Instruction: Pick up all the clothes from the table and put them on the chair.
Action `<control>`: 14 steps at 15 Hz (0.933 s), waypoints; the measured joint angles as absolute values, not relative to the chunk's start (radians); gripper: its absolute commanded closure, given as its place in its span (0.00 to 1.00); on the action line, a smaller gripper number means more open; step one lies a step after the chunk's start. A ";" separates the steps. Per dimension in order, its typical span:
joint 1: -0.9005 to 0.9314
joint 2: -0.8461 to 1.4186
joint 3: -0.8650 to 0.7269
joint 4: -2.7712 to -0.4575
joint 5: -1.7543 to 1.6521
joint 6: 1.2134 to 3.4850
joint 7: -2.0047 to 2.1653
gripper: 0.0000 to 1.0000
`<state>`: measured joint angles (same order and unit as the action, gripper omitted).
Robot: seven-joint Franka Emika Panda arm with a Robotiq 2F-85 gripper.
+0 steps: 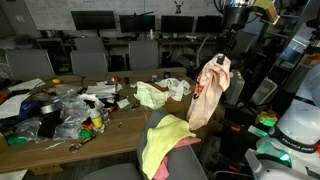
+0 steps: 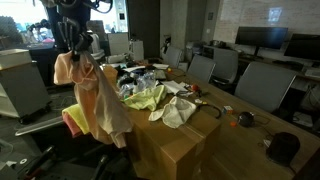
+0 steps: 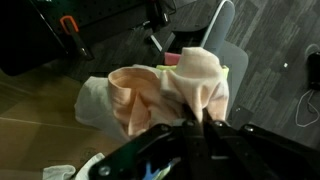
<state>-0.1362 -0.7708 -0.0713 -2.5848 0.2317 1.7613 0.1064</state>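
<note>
My fingers (image 3: 196, 120) pinch the top of the peach cloth (image 3: 165, 95). It hangs soft and crumpled below them, off the end of the brown wooden desk (image 1: 110, 140), near the grey chair (image 3: 232, 45). A pink cloth (image 2: 72, 120) lies on the chair. Folds partly hide my fingertips.
</note>
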 measured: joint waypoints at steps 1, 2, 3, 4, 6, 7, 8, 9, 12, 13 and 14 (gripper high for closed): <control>-0.134 -0.776 -0.071 -2.587 0.224 1.753 0.097 0.98; -0.132 -0.781 -0.070 -2.590 0.217 1.747 0.089 0.98; -0.129 -0.785 -0.068 -2.591 0.211 1.742 0.082 0.98; -0.126 -0.787 -0.065 -2.592 0.204 1.735 0.073 0.98; -0.109 -0.787 -0.053 -2.592 0.199 1.731 0.051 0.98; -0.095 -0.786 -0.045 -2.592 0.199 1.730 0.038 0.98; -0.076 -0.781 -0.036 -2.591 0.199 1.730 0.021 0.98; -0.053 -0.773 -0.026 -2.588 0.199 1.730 0.007 0.98; 0.028 -0.715 0.005 -2.566 0.200 1.730 -0.037 0.98; 0.054 -0.685 0.019 -2.553 0.200 1.730 -0.048 0.98; 0.078 -0.648 0.033 -2.537 0.200 1.730 -0.057 0.98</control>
